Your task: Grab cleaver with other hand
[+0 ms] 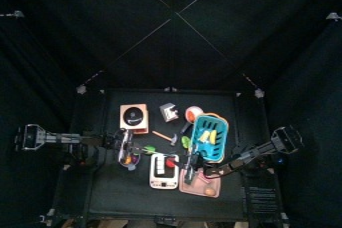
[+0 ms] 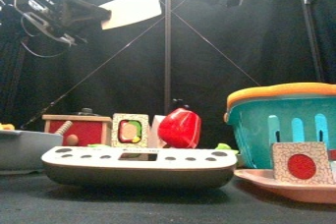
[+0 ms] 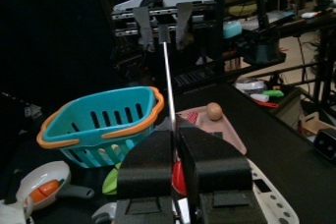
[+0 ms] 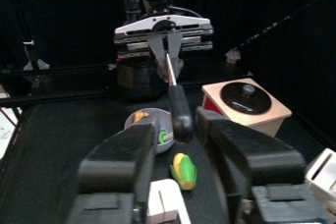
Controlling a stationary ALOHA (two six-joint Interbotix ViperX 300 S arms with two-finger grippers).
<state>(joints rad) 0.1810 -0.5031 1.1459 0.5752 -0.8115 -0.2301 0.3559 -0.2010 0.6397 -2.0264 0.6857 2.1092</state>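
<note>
- The left tool (image 3: 175, 140) is holding the cleaver (image 2: 132, 10) high above the desk (image 2: 53, 203), its jaws pressed together on one end.
- From the left wrist, the blade is showing edge-on as a thin line running away towards the other arm.
- The right tool (image 4: 184, 135) is facing it with its jaws spread wide.
- The cleaver's black handle is lying in the gap between those jaws, touching neither as far as I can tell.
- Judging by this, the handover is sitting about halfway: lifting and lining up are done.
- Left to do: the right tool closing on the handle, then the left one letting go.
- The basket (image 2: 282, 120) and the other toys are lying below on the desk, well clear of the exchange.
</note>
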